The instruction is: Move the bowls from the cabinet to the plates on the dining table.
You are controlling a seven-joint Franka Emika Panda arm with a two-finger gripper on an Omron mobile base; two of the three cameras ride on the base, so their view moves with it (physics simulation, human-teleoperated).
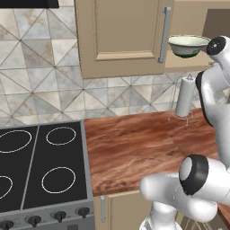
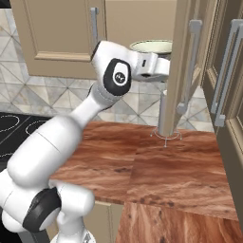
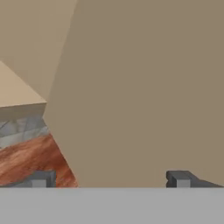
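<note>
The gripper [image 3: 109, 179], jaws spread wide and holding nothing, faces the open cabinet [image 1: 121, 38] door, apparently swinging it further open from the inside, where a pale green-white bowl [image 1: 188, 45] sits back from the shelf's front edge above the counter [image 1: 143, 143].

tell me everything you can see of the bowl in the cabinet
The bowl is round, pale green-white with a darker base, and looks like glazed ceramic. It sits upright on the shelf inside the open cabinet, just right of the closed door's silver bar handle. In the right base view its rim shows above the robot's wrist, beside the swung-open door. Nothing is seen gripping it; whether the arm touches it cannot be told.
</note>
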